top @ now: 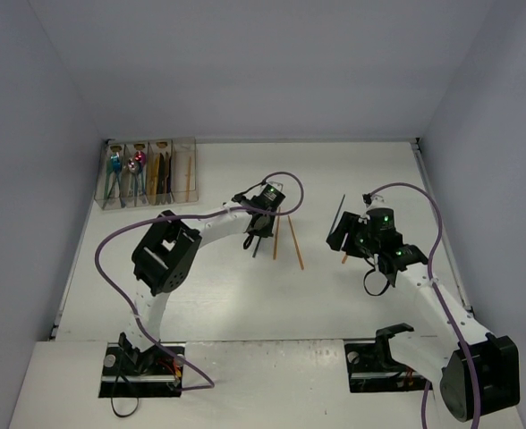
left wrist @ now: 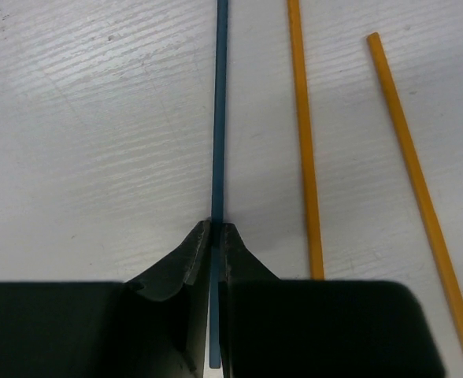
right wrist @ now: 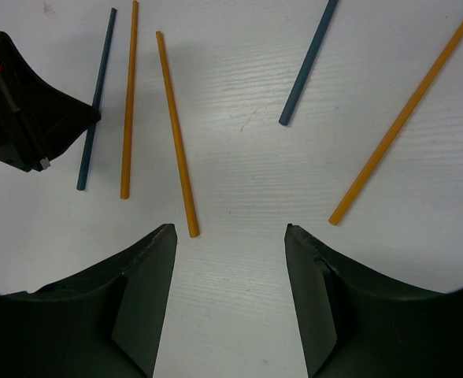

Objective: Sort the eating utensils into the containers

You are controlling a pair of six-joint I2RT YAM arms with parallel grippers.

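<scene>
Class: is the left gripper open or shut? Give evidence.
Shut: the left gripper clamps the blue stick, fingers touching it on both sides.

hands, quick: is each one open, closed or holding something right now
Left hand: closed on the blue stick.
Right hand: open, holding nothing.

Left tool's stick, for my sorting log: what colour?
Dark blue stick, clearest in left wrist view.

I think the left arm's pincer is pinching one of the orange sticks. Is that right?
Not quite. The left pincer is pinching the blue stick, not an orange one. The left wrist view shows it closed on that stick, with the two orange sticks lying free on the table beside it.
</scene>
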